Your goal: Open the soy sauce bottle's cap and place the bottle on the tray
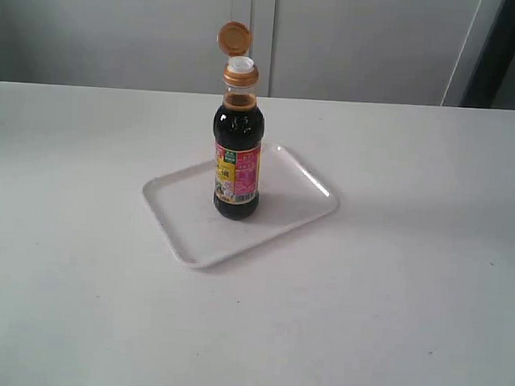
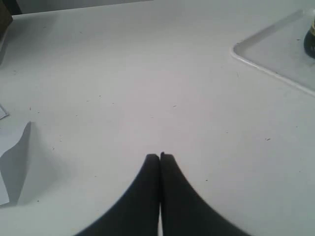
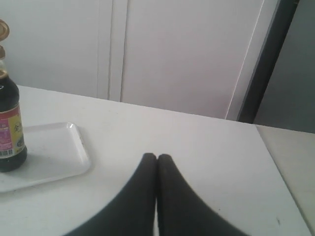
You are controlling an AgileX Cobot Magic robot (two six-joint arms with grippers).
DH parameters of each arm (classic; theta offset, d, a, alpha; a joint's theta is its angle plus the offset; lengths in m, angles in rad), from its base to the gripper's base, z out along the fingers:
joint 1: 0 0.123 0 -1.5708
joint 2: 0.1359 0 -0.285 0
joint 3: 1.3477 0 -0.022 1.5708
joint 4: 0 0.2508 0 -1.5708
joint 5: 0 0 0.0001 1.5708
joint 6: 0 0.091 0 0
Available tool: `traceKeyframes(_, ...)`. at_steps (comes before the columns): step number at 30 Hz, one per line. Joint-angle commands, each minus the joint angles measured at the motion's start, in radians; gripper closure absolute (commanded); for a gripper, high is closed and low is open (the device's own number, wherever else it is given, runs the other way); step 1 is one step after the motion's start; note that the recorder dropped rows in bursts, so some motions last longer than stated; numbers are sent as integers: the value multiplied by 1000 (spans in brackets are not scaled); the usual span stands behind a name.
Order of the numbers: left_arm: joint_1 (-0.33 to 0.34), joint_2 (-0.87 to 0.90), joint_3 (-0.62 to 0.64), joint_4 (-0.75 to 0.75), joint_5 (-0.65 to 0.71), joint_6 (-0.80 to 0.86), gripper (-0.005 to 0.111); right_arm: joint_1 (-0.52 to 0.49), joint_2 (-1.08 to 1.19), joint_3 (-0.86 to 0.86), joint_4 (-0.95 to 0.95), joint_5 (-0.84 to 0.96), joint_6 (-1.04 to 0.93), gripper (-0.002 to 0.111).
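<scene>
Clearly, the bottle (image 1: 236, 169) stood upright on the tray (image 1: 184, 232), its cap (image 1: 235, 39) flipped open. The left gripper (image 2: 160, 157) and the right gripper (image 3: 157, 157) were each pressed together above the table (image 1: 409, 301), apart from the tray.

there is one soy sauce bottle (image 1: 237, 156), with one cap (image 1: 235, 39), one white spout (image 1: 241, 65) and one label (image 1: 237, 174). there is one tray (image 1: 184, 232) and one table (image 1: 391, 300). the grippers are two, the left gripper (image 2: 160, 156) and the right gripper (image 3: 156, 156), each with two dark fingers (image 2: 147, 187). one pale sheet (image 2: 15, 162), perhaps paper, shows in the left wrist view.
</scene>
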Motion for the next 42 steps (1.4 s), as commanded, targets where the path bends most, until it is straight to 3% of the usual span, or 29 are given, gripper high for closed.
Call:
traceKeyframes(1,2,-5,5,1,-2,0,107,-3,-4,42,-29,-15,102,108)
traceKeyframes(19,2,-5,5,1,-2,0,107,-3,-273,234,-44,18,109,108)
traceKeyframes(36,2,-5,5,1,-2,0,107,-3,-273,319,-44,-22,86,108)
traceKeyframes(42,2,-5,5,1,-2,0,107,-3,-273,319,-44,60,63,108)
